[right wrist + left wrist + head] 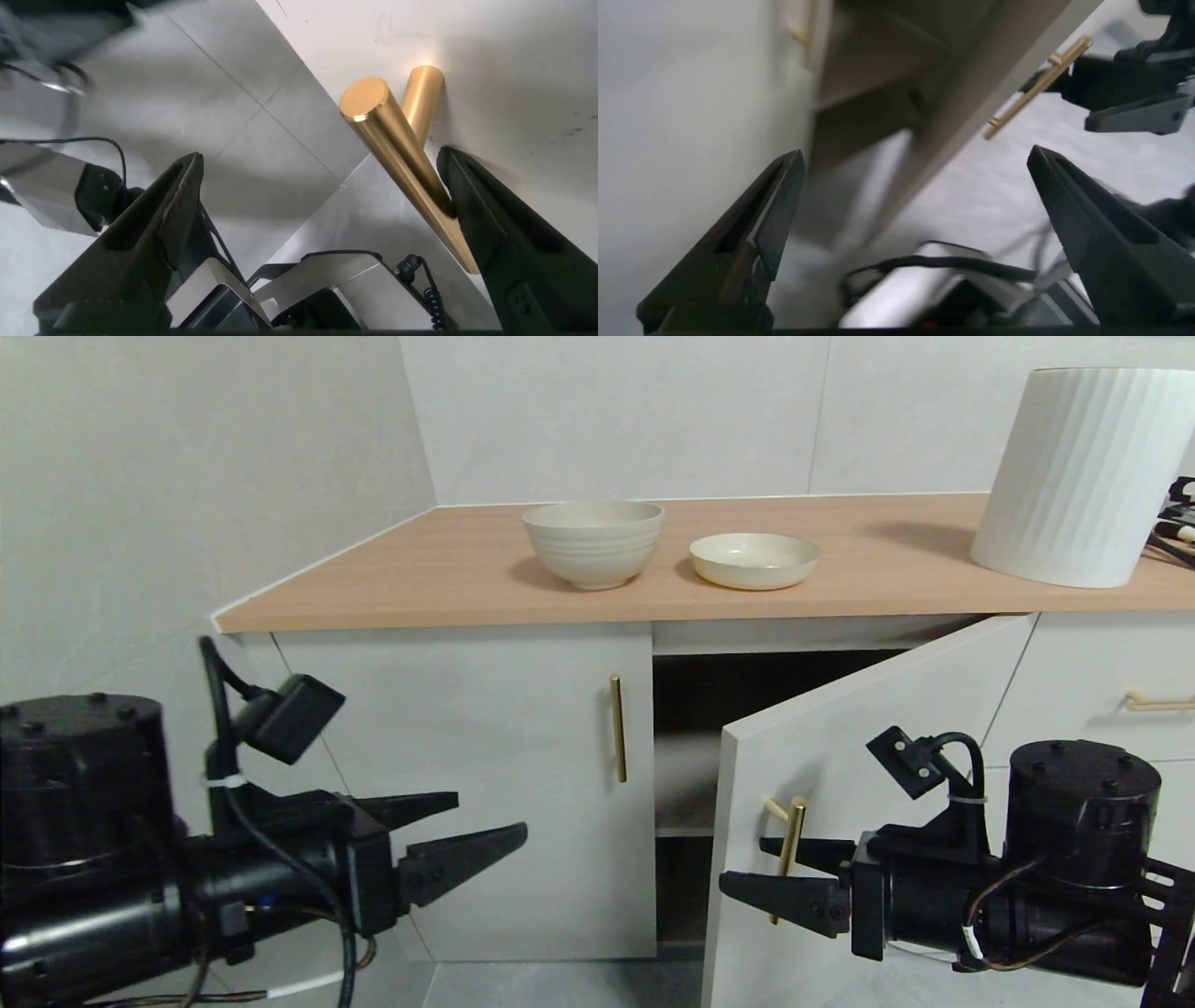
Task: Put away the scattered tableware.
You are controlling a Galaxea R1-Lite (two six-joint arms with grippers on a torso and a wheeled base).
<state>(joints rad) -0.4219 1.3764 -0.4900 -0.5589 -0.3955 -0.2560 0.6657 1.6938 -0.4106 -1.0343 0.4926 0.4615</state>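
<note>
Up on the wooden countertop (pixel 420 579) at 12 o'clock sit the ribbed bowl (pixel 594 543) and, just at its 3 o'clock side, a shallow dish (pixel 754 560), neither put away yet. The left gripper (pixel 492 812) at 8 o'clock is spread wide, holding nothing. The right gripper (pixel 742 864) at 4 o'clock is spread too, straddling the gold handle (pixel 792 840) of the open cabinet door (pixel 840 728). My worry: backing out crooked could snag that handle and swing the door. No readable labels anywhere.

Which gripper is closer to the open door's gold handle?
Right. The right gripper has open jaws at the handle; the left gripper hangs apart, before the closed door.
</note>
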